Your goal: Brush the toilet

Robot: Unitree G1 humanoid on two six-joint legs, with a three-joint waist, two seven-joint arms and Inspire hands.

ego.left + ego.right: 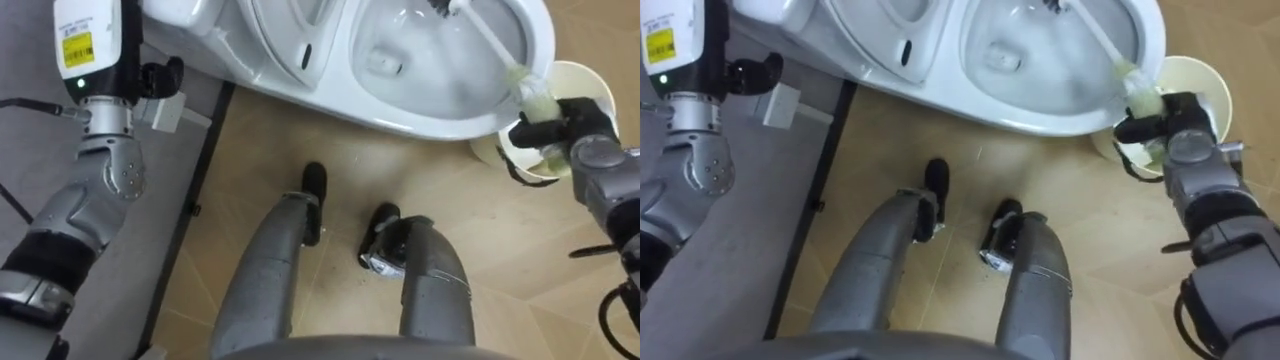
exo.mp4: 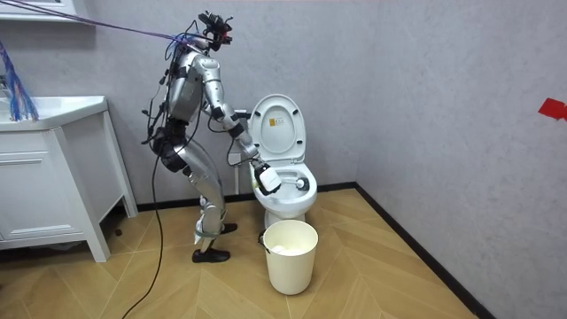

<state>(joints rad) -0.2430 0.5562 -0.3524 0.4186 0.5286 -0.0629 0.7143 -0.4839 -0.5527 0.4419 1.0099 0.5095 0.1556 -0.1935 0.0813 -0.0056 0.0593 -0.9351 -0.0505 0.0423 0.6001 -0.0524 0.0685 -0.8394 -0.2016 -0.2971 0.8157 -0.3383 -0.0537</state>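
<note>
Left eye view: my right hand (image 1: pixel 560 125) is clamped round the brush (image 1: pixel 490 45) grip at the toilet (image 1: pixel 420 118) rim. The long handle slants away from me across the bowl, head towards its far side. My left hand (image 1: pixel 160 78) hangs near the toilet's tank; I cannot tell its fingers.

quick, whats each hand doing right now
left hand: cannot be told
right hand: closed around the toilet brush, whose head is in the bowl
</note>
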